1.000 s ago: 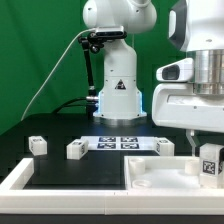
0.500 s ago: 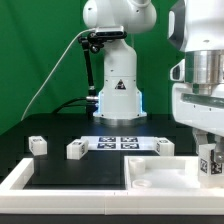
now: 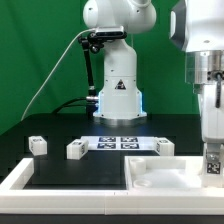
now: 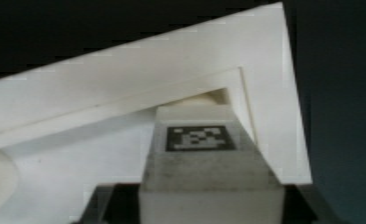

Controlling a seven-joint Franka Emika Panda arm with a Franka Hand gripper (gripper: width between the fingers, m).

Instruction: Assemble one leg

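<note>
Your gripper (image 3: 211, 150) is clamped on the leg (image 3: 212, 162) above the tabletop (image 3: 165, 178) at the exterior view's right; keep it upright and seat it squarely in the corner.

Table (image 3: 60, 170): black top, white raised border along the near edge and the exterior view's left. On it: 3 loose legs, at (image 3: 37, 145), (image 3: 76, 150) and (image 3: 163, 147), spaced in a row; the marker board (image 3: 121, 142), flat, between the last 2; the tabletop (image 3: 160, 180), white, rimmed, at the exterior view's right front.
</note>
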